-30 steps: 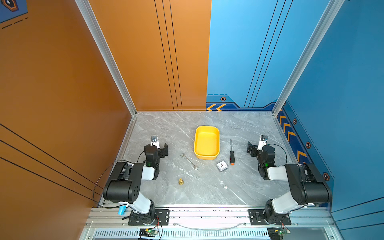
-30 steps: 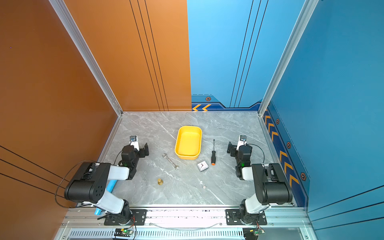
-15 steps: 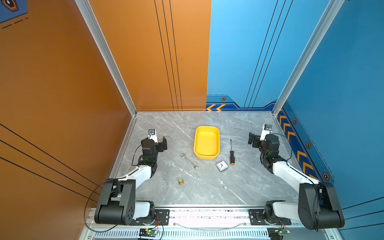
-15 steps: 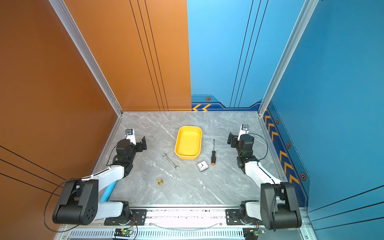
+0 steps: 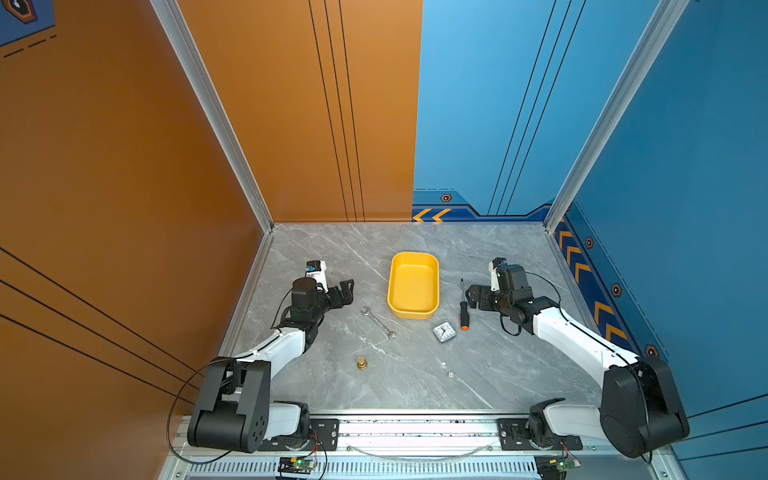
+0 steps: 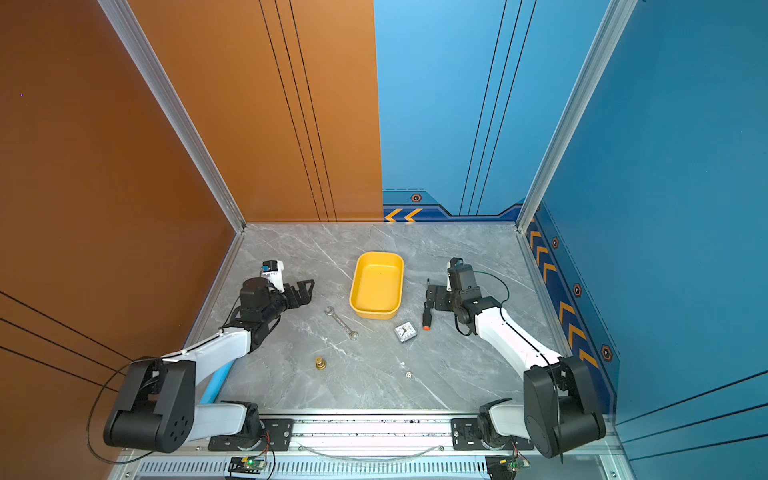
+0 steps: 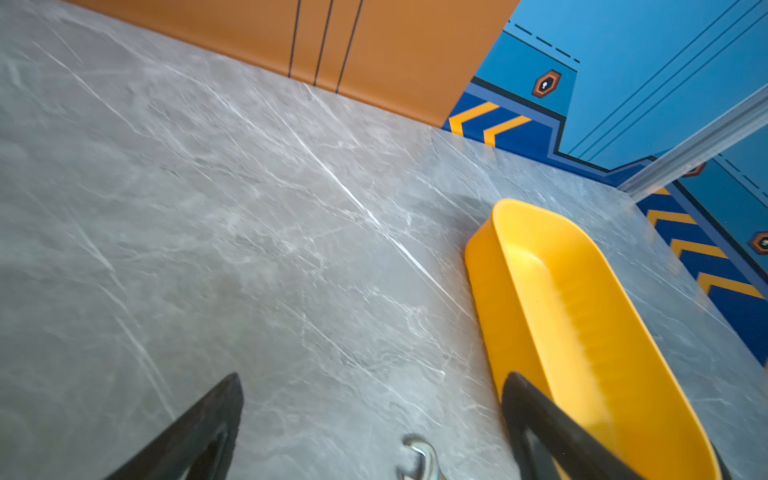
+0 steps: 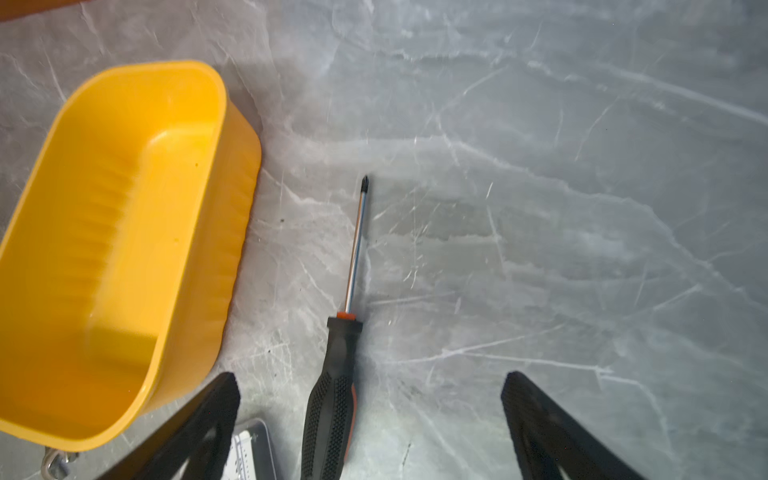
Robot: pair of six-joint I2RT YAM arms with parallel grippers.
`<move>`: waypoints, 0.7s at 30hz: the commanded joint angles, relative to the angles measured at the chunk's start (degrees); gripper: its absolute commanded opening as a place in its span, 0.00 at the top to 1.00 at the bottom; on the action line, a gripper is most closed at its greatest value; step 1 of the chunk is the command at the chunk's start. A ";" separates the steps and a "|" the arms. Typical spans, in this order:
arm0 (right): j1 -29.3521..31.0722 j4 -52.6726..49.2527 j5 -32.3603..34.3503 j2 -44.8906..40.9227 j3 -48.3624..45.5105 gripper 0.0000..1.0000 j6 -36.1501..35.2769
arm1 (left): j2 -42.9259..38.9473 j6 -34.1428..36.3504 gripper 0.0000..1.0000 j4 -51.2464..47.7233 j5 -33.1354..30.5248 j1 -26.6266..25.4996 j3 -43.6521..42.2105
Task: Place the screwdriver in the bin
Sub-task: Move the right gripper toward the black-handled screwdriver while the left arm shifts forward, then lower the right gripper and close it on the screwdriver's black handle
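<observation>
Right pincer (image 8: 370, 415): spread wide, nothing held; the handle is still below the jaws.
Screwdriver (image 8: 332, 399): flat on the tabletop (image 8: 540, 208), not yet gripped; tip pointed away from the pincer.
Bin (image 8: 232, 124): empty, just beside the screwdriver.
Clock (image 5: 444, 332): close by the handle end.
Risk: the round handle may be rolled away on closing; the clock or bin wall may be struck by a jaw.
Left pincer (image 7: 374, 419): spread, idle.

No legible text or brand showing anywhere. Only signs — orange chevron arrows (image 5: 432, 215) running along the blue wall trim, and a small clock (image 5: 444, 331) showing a dial — numerals too small to read.
</observation>
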 commanded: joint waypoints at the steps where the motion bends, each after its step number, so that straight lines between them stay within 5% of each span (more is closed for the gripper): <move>1: 2.23 -4.00 0.54 1.97 -1.18 0.04 3.30 | 0.47 -4.83 0.02 -1.30 4.52 -1.22 0.12; 13: 6.90 -4.09 3.97 9.51 1.39 0.19 6.63 | -1.34 -2.63 0.02 -16.45 4.19 -5.50 5.97; 21: 8.48 -5.59 6.24 14.28 4.46 0.27 7.62 | -2.86 -2.35 0.02 -17.75 3.78 -6.29 6.00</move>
